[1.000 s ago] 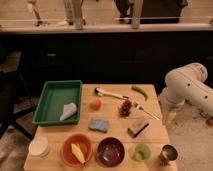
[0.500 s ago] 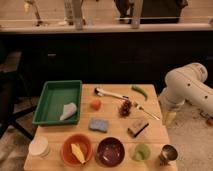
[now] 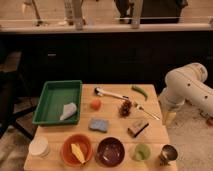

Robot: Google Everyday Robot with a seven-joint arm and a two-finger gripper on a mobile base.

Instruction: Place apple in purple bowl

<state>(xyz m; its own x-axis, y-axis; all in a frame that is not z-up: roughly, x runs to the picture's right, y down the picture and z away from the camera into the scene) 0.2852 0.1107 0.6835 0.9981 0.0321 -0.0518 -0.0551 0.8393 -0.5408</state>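
Nothing has shifted over the past second: the arm keeps the same pose and every item lies where it did. The purple bowl [image 3: 110, 151] sits at the near edge of the table [image 3: 118, 134], with the orange bowl [image 3: 76, 149] just beside it on one side and the green cup [image 3: 141, 151] just beside it on the other. The apple [image 3: 95, 104] rests farther back from the purple bowl, well apart, and the blue sponge [image 3: 98, 124] lies between them. Bare wood rings the apple, which touches neither the green tray [image 3: 51, 97] nor the grape cluster [image 3: 125, 107]. The gripper [image 3: 170, 118] hangs beyond the table's side edge, back from the purple bowl on the green cup's side, holding nothing as far as I can see; its spread does not show.
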